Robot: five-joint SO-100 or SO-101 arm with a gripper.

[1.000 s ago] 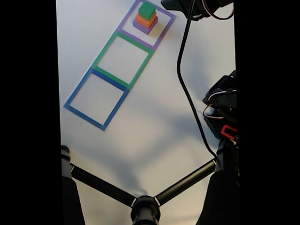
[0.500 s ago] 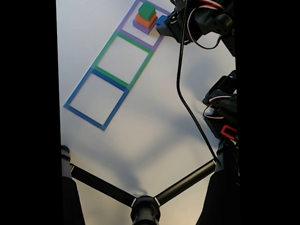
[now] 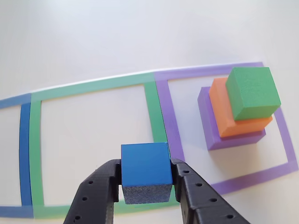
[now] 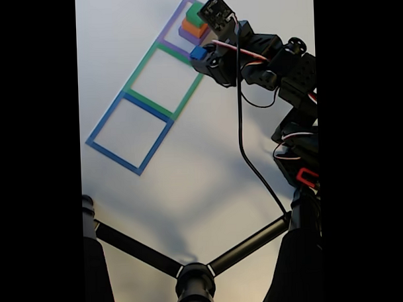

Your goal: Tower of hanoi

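Tape outlines lie in a row on the white counter (image 3: 93, 37), and going left to right in the other view I see the blue tape square (image 3: 24, 140) at the edge, then the green tape square (image 3: 93, 84), then the purple tape square (image 3: 170, 121) with the stack inside it. My gripper (image 3: 145, 192) is clamped on the blue cube (image 3: 145, 164), one black jaw pressed against each side face, and the cube hangs above the border where the green and purple outlines meet. To the right, the purple block (image 3: 210, 133) sits flat on the counter with the orange block (image 3: 224, 112) on it and the green block (image 3: 252, 92) on top. In the fixed view the blue cube (image 4: 199, 52) sits at the tip of my arm, just beside the stack. I judge the step in hand to be carrying the smallest piece to another square. To do it well I should hold the squeeze even, travel level and high enough not to clip the stack, centre the cube over the chosen outline, lower it flat, and only then let go.
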